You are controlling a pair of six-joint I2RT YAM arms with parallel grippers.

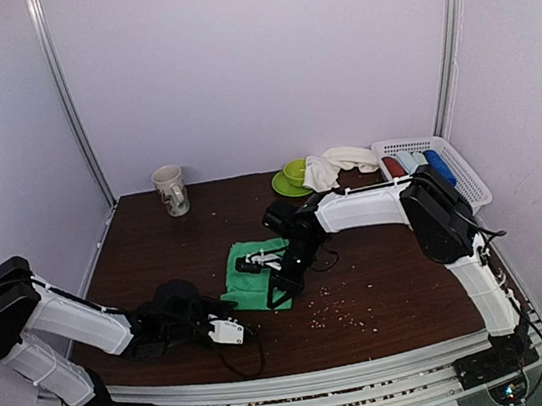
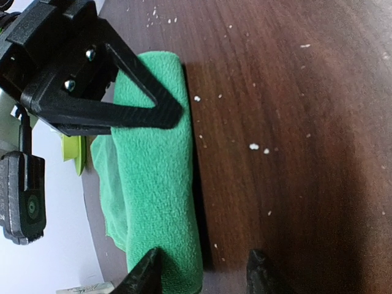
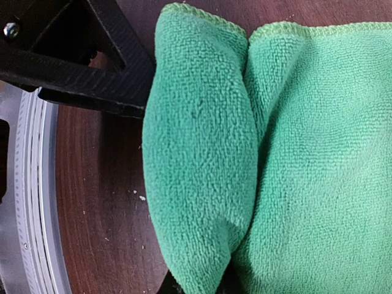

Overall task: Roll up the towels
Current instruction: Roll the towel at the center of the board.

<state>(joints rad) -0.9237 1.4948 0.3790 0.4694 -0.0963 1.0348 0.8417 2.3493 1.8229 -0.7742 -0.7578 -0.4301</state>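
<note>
In the top view the right gripper [image 1: 262, 263] covers the middle of the green towel [image 1: 246, 287], and I cannot tell how its jaws stand. In the right wrist view the towel is cut off at the right and bottom edges. The left gripper [image 2: 202, 274] shows only its tips at the bottom edge. The rolls [image 1: 417, 162] in the basket [image 1: 474, 197] are small but can be made out.
</note>
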